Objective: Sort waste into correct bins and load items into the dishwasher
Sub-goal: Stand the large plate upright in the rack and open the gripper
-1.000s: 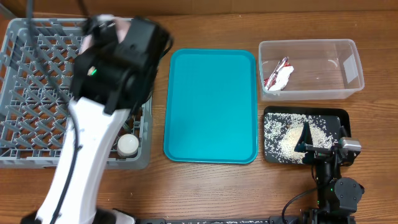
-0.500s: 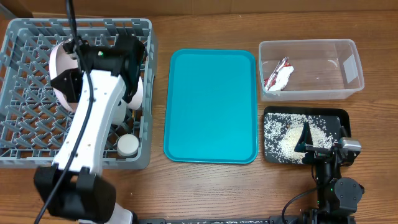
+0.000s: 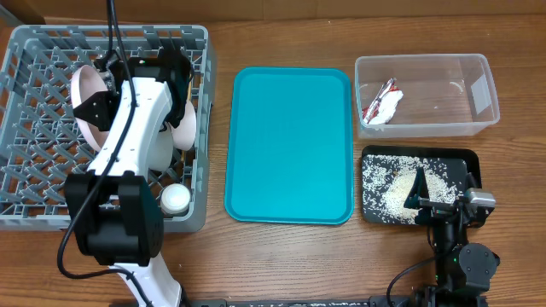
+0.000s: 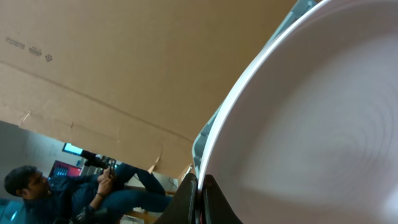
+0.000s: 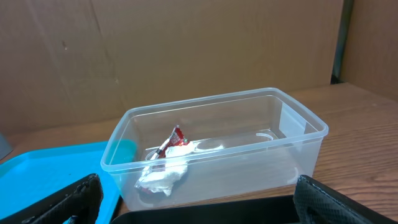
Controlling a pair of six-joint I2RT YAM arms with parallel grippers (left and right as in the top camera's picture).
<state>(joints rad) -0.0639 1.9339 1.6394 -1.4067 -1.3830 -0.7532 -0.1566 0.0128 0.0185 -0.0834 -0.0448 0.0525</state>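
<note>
At nine o'clock on the tabletop stands the dish rack (image 3: 26, 85). A second ago my left arm (image 3: 128, 145) was high and blurred above it. Now it has come down, and the left jaws are clenched on the rim of the round plate (image 3: 81, 89), which stands on edge among the pegs. I judge the plate is almost loaded and waits only for release. At two o'clock the wrapper (image 3: 381, 102) lies in the clear tub (image 3: 426, 130). At four o'clock the rice (image 3: 392, 183) lies in the black tray (image 3: 461, 158), where the right jaws hang released, unmoved.
</note>
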